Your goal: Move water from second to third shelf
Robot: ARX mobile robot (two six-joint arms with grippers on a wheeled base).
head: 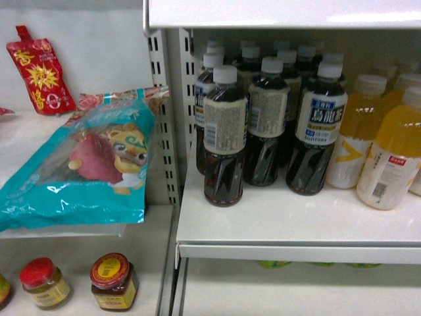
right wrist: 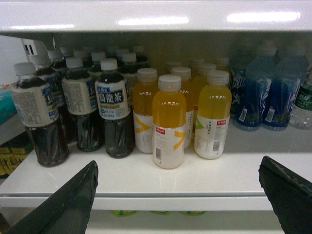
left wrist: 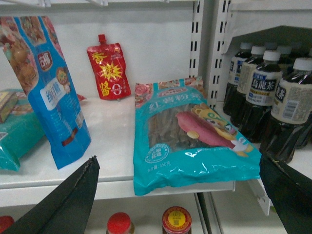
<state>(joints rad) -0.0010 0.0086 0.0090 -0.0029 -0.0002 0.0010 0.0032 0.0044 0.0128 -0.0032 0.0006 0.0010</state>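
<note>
Both claws, left [left wrist: 178, 197] and right [right wrist: 178, 195], are seen spread open, empty. Three front orange bottles [right wrist: 168, 122] are counted. Only the right wrist view shows a green-labelled water bottle [right wrist: 303, 105] at three o'clock.

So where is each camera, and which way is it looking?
Head: up on the robot, slanting down at the tea bottles, yellow drinks and teal bag; no robot parts show.
Left wrist: on the left arm, facing the teal bag and red pouch; open left gripper at the bottom corners.
Right wrist: on the right arm, facing yellow drinks and blue bottles; open right gripper.
All three share the tea bottles.
</note>
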